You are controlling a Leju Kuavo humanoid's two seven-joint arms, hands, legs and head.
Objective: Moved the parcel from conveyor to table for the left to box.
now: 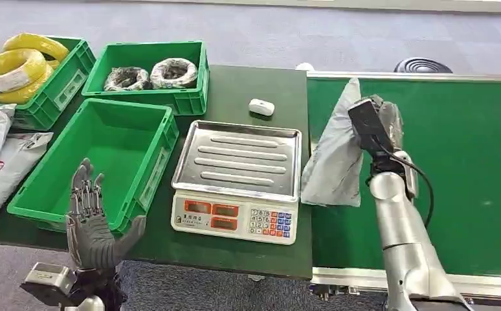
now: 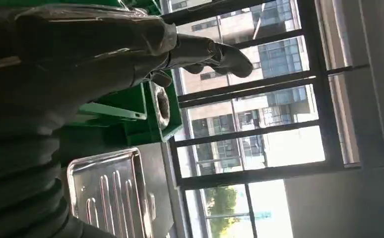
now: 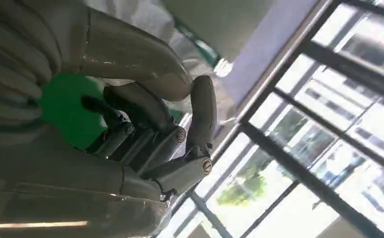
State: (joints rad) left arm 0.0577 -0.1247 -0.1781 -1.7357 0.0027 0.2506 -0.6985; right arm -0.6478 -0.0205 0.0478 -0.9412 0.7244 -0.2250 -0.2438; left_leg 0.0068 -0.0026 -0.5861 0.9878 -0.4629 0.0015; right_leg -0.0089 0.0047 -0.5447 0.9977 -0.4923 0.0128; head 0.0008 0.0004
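your right hand point(image 1: 378, 123) has its fingers clamped on the grey parcel point(image 1: 336, 155) – hanging long-axis down over the conveyor point(image 1: 468, 149) edge, surface just left – left hand point(image 1: 91, 220) open, waiting.

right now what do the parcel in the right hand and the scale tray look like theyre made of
Parcel: soft grey plastic film, probably a poly mailer; it hangs limp and creased from the right hand, with a dull sheen.
Scale tray: bright metal, likely stainless steel; it reflects light and has pressed ridges and a rolled rim.
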